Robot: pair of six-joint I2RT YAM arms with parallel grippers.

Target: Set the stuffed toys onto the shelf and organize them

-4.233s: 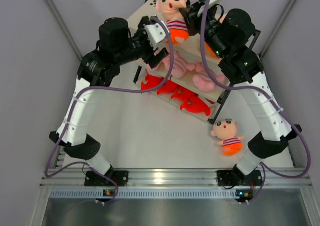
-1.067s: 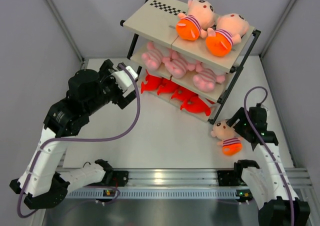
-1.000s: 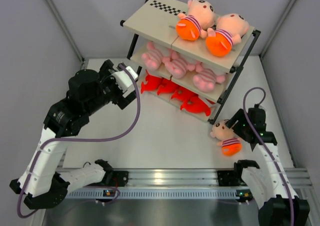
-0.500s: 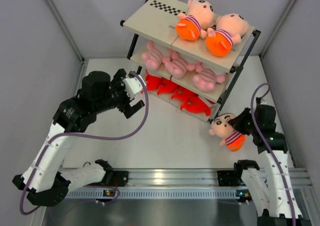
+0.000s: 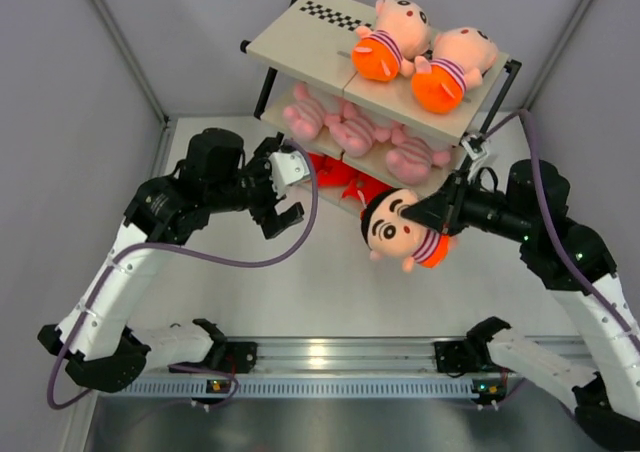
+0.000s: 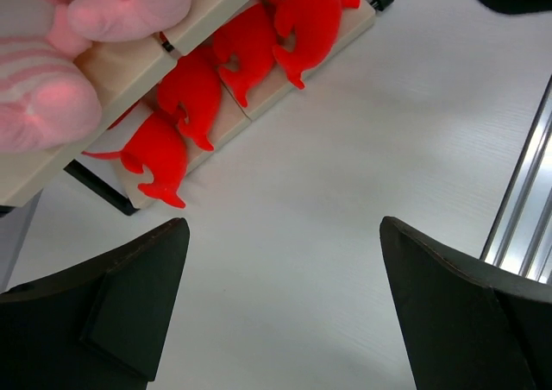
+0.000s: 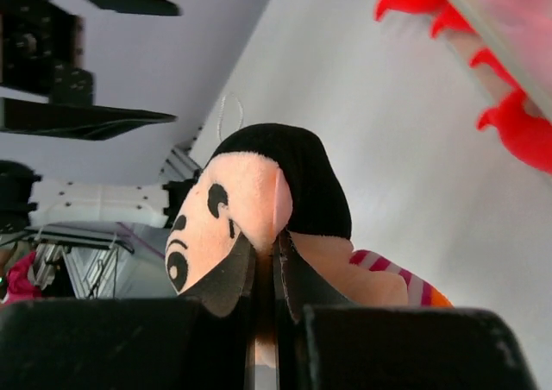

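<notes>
Before the shelf, the right gripper pinches 1 boy doll by the head.

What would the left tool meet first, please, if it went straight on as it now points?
Most likely the table, just short of the red toys on the shelf's lowest tier, though depth is unclear.

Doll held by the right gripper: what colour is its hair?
Black. The doll shows best in the right wrist view.
</notes>
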